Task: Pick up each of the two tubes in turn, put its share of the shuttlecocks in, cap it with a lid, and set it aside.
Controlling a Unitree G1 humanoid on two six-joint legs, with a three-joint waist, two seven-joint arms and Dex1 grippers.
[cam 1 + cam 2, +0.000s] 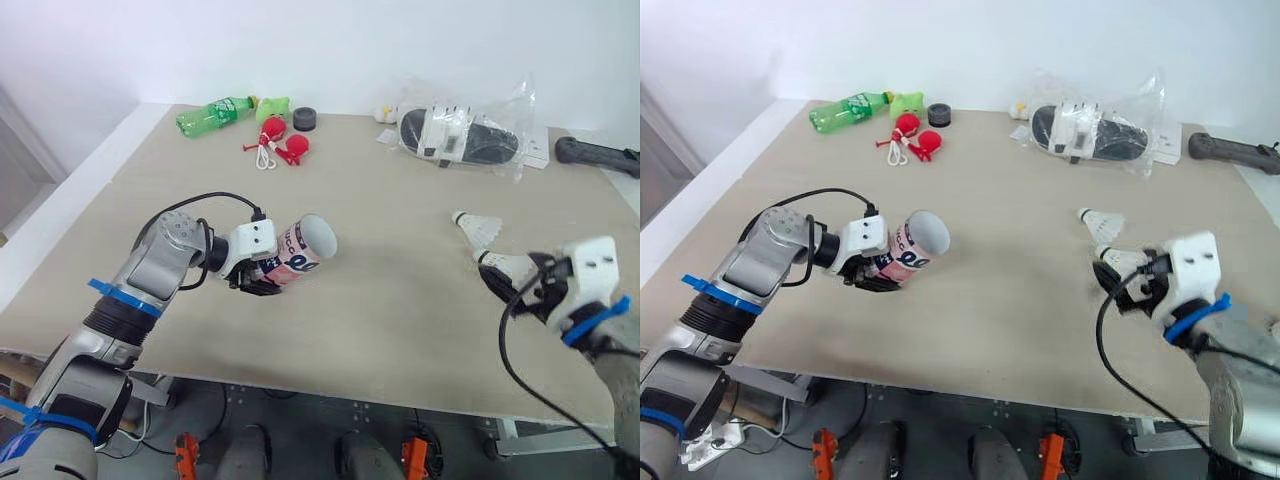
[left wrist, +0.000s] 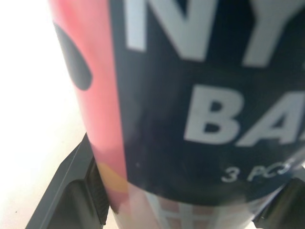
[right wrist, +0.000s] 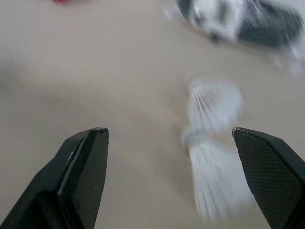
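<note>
My left gripper (image 1: 262, 278) is shut on a tube (image 1: 305, 248) with a pink and dark blue label. It holds the tube tilted just above the table, open mouth pointing right. In the left wrist view the tube's label (image 2: 190, 105) sits between the fingers (image 2: 71, 191). Two white shuttlecocks lie on the table at the right, one farther back (image 1: 477, 227) and one nearer (image 1: 508, 265). My right gripper (image 1: 492, 282) is open, still short of the nearer one. The right wrist view has both shuttlecocks (image 3: 212, 102) ahead between the spread fingers (image 3: 83, 162).
At the far edge lie a green bottle (image 1: 215, 113), a red toy with a white cord (image 1: 280, 145), a black round disc (image 1: 305, 119) and a plastic bag with black and white slippers (image 1: 462, 135). A black handle (image 1: 597, 153) lies at the far right. The table's front edge (image 1: 330, 385) is close.
</note>
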